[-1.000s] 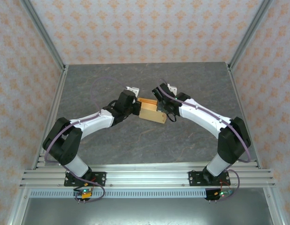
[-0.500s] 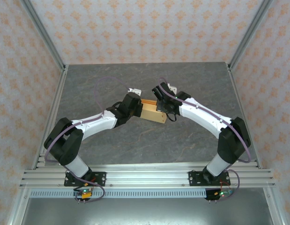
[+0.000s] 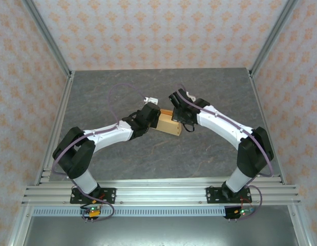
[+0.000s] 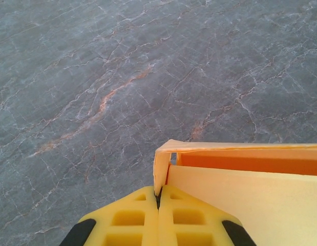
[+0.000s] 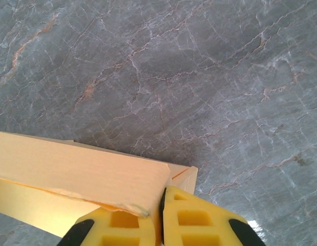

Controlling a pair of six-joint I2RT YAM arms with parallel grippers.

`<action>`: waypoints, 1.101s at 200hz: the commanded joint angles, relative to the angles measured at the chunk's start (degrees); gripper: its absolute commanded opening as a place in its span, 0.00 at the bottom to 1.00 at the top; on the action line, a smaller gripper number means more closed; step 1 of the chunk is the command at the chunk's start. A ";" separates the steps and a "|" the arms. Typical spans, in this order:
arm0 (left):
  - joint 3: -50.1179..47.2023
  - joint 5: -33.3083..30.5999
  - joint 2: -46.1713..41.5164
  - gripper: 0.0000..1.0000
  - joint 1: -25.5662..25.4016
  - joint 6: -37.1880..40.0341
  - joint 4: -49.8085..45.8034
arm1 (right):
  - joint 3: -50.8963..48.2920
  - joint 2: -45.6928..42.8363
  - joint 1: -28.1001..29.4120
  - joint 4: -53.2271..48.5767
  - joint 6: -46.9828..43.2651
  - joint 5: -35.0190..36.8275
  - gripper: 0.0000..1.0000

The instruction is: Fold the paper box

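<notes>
L arm [image 3: 109,134] turned a bit | L jaws pinch paper box [image 3: 169,124] | R jaws pinch it too

There is one paper box [image 3: 167,123] in the middle of the top picture. There are two robot arms, the left arm [image 3: 104,134] and the right arm [image 3: 225,128]. There are two grippers, the left gripper [image 4: 159,195] and the right gripper [image 5: 162,197]. Each has two yellow fingers [image 4: 130,220]. There is one gray table [image 3: 148,154].

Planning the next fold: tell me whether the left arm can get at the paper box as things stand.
Looks like yes: the left pincer is shut on the paper box at its end wall, with nothing between them.
</notes>
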 commanded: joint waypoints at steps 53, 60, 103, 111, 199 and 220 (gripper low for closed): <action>0.19 -6.98 2.43 0.00 -2.37 -1.70 -6.70 | 0.09 -0.28 -3.23 1.93 4.78 -9.45 0.09; 0.01 -7.29 2.26 0.00 -2.46 -1.94 -6.64 | 0.02 -0.42 -3.64 1.87 4.82 -9.84 0.09; -0.75 -7.78 1.47 0.00 -2.58 -3.45 -6.16 | -1.29 -0.14 -3.78 3.08 4.96 -12.29 0.08; -0.70 -7.87 1.53 0.00 -2.54 -3.55 -6.16 | -1.59 -0.09 -3.79 2.94 4.87 -12.31 0.08; -0.53 -9.45 1.94 0.00 -2.59 -5.75 -7.15 | -4.41 -2.58 -3.77 1.64 4.78 -9.29 0.09; -0.66 -9.56 2.01 0.00 -2.59 -6.22 -7.06 | -5.19 -2.81 -3.69 2.10 5.34 -9.60 0.09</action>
